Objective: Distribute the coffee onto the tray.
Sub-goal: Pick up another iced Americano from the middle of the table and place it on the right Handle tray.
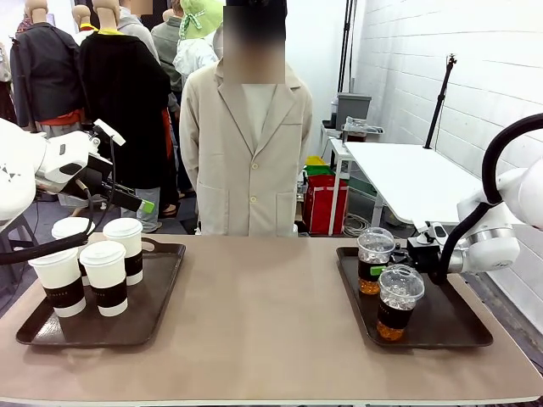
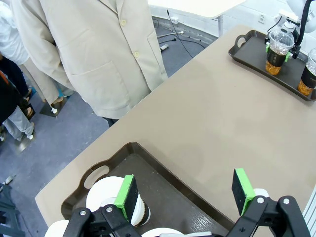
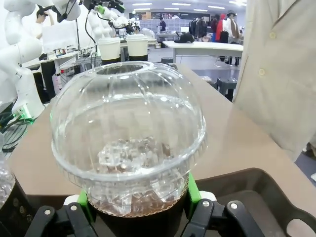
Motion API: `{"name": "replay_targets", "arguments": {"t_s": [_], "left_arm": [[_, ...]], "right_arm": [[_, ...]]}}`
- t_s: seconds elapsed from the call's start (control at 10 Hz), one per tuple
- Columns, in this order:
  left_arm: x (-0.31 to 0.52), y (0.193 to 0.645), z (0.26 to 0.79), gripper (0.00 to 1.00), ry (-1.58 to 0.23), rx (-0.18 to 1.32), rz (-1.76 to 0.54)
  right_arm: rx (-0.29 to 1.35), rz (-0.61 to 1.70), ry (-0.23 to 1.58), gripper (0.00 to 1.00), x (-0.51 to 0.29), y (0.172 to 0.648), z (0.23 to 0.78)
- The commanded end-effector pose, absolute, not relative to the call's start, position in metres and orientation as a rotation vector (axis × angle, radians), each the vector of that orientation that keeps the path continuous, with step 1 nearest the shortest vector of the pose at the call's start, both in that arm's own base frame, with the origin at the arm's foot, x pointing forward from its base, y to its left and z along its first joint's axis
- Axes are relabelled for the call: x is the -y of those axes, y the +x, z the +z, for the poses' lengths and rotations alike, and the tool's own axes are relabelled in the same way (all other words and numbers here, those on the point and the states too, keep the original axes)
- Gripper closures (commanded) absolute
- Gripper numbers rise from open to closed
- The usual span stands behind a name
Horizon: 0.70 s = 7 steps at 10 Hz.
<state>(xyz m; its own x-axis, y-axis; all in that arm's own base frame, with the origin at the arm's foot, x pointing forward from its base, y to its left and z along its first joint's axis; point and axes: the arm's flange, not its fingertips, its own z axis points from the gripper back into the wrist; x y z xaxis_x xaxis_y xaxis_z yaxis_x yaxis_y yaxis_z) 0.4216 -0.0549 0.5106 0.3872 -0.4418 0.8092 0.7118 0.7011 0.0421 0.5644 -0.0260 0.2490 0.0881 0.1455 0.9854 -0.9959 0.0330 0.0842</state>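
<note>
The right pincer (image 1: 389, 270) is clamped on the rear dome-lidded cup (image 1: 374, 259), its green pads (image 3: 192, 190) pressing the dark sleeve on both sides; this cup stands on the right tray (image 1: 450, 326) at about 3 o'clock on the bench (image 1: 263, 322). A second dome-lidded cup (image 1: 398, 302) stands just beside it, nearer the robot. Four white lidded cups (image 1: 106, 275) cluster on the left tray (image 1: 140, 318) at 9 o'clock. The left pincer (image 2: 185, 195) hangs above them with jaws spread wide, holding nothing. A person (image 1: 246, 144) stands at 12 o'clock.
</note>
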Motion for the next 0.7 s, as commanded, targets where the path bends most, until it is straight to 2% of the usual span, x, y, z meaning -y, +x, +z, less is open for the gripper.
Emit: {"name": "replay_targets", "arguments": {"t_s": [0.0, 0.2, 0.3, 0.4, 0.6], "left_arm": [[0.0542, 0.4217, 0.5091, 0.0, -0.343, 0.906, -0.75], [0.0542, 0.4217, 0.5091, 0.0, -0.343, 0.906, -0.75], [0.0542, 0.4217, 0.5091, 0.0, -0.343, 0.906, -0.75], [0.0542, 0.4217, 0.5091, 0.0, -0.343, 0.906, -0.75], [0.0542, 0.4217, 0.5091, 0.0, -0.343, 0.906, -0.75]], "right_arm": [[1.095, 1.19, 1.124, 0.2, 0.0203, 0.5665, 0.2493], [1.096, 1.182, 1.133, 0.2, 0.0205, 0.5661, 0.246], [1.09, 1.176, 1.132, 0.07, 0.0194, 0.5655, 0.2473], [1.083, 1.172, 1.14, 0.0, 0.0197, 0.5653, 0.2483], [1.071, 1.156, 1.142, 0.0, 0.0231, 0.5632, 0.2528]]}}
